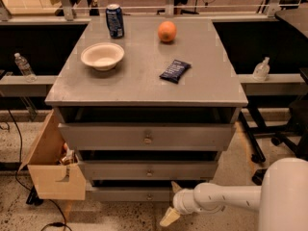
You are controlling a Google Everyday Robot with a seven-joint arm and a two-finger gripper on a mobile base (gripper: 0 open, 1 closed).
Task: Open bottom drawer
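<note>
The grey cabinet (144, 85) has three drawers. The bottom drawer (125, 194) is the slim lowest panel, with a small round knob (149, 196). Its front sits in line with the drawers above. My gripper (172, 202) is low in front of the cabinet, just right of that knob. Its fingers are open: the upper fingertip (175, 186) is close to the drawer front and the lower one (168, 218) hangs near the floor. Nothing is between them. The white arm (226, 197) reaches in from the right.
On the cabinet top are a white bowl (102, 56), a blue can (114, 20), an orange (167, 32) and a dark snack packet (175, 70). A cardboard box (50, 162) stands left of the drawers. Black chair legs (262, 143) stand to the right on the speckled floor.
</note>
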